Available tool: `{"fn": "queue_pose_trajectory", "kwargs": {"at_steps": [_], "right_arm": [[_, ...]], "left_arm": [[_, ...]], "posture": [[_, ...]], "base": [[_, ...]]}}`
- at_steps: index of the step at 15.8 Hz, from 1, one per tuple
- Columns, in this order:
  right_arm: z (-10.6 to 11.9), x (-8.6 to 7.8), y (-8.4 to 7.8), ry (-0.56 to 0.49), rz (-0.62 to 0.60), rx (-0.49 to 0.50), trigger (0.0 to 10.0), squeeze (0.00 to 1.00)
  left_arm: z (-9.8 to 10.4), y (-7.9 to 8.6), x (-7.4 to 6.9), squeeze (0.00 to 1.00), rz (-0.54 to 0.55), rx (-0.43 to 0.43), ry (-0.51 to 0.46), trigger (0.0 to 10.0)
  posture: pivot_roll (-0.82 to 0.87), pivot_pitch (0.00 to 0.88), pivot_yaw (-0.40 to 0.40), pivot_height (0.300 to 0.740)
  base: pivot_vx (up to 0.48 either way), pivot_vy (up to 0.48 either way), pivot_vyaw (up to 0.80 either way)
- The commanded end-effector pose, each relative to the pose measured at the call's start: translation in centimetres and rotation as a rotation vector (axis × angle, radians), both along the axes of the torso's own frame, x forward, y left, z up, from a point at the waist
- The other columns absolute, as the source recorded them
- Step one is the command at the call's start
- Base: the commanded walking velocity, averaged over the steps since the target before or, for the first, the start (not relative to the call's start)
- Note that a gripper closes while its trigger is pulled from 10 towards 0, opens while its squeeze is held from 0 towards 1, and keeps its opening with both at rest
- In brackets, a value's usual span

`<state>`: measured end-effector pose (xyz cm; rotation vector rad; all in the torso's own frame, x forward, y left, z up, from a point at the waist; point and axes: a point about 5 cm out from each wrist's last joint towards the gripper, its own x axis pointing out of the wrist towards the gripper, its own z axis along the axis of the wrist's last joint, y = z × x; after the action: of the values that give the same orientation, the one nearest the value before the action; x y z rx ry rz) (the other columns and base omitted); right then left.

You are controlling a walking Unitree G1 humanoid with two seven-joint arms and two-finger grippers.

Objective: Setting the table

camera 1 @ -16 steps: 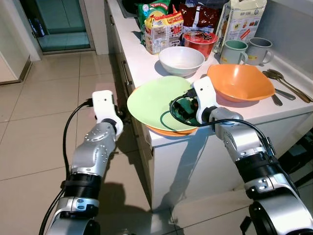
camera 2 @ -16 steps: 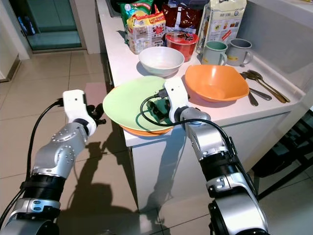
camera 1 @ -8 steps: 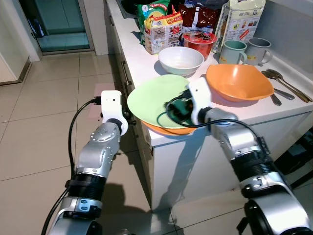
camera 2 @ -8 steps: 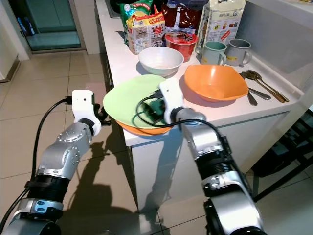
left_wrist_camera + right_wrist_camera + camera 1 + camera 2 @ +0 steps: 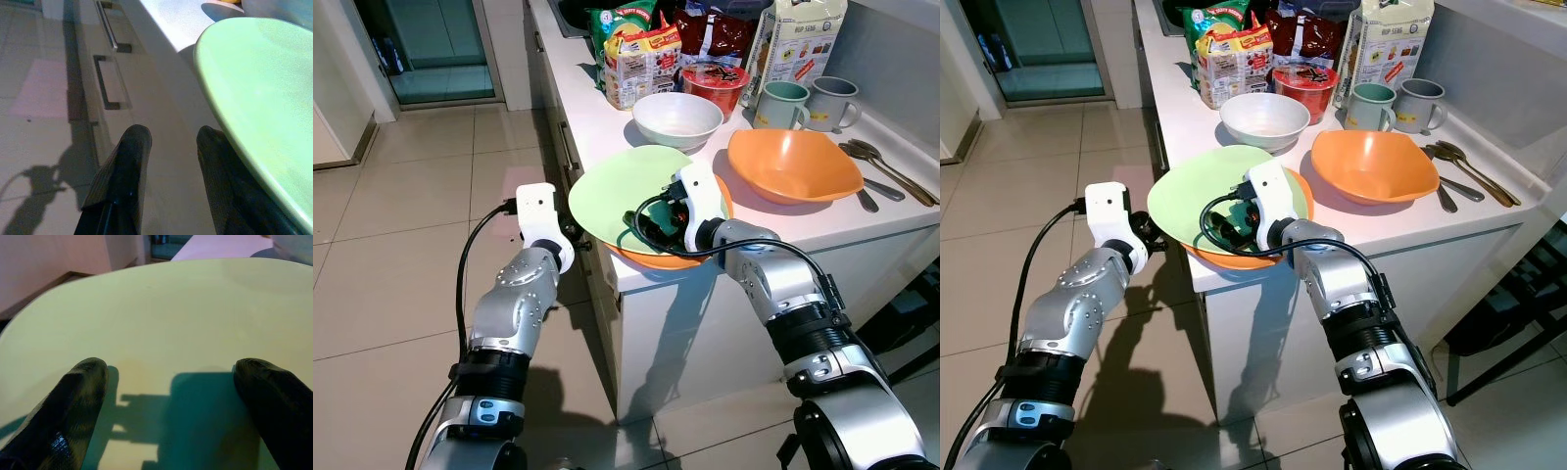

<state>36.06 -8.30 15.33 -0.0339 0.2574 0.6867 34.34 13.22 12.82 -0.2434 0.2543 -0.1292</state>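
So the green plate [image 5: 631,201] sits on an orange one at the tabletop [image 5: 607,137] corner, overhanging the edge. Right tool [image 5: 171,396] hovers right over its middle, fingers spread wide. Left tool [image 5: 168,147] waits just off the overhanging rim (fingers apart too), so it's nearer the edge.
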Motion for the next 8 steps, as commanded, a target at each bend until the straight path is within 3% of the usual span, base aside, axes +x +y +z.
{"fn": "queue_pose_trajectory", "kwargs": {"at_steps": [1,4,7,8], "right_arm": [[-0.7,-0.3,0.0,0.047,0.009,0.015,10.0,0.0],[-0.5,-0.4,0.3,0.059,0.029,0.037,10.0,0.0],[-0.4,-0.2,0.0,0.065,0.012,0.041,10.0,0.0],[-0.3,-0.1,-0.4,0.066,-0.007,0.05,10.0,0.0]], "left_arm": [[0.3,-0.6,-0.1,0.0,-0.028,-0.028,-0.009,10.0],[0.2,0.0,-0.4,0.0,-0.015,-0.09,-0.003,10.0],[-0.2,1.5,-0.8,0.0,0.001,-0.104,0.025,10.0],[-0.7,2.8,-1.3,0.0,0.013,-0.118,0.056,10.0]], "posture": [[0.02,0.0,-0.009,0.74],[0.02,0.0,-0.011,0.74],[0.02,0.0,-0.013,0.74],[0.02,0.0,-0.012,0.74]], "base": [[0.0,0.0,0.0],[0.0,0.0,0.0],[0.0,0.0,0.0],[0.0,0.0,0.0]]}}
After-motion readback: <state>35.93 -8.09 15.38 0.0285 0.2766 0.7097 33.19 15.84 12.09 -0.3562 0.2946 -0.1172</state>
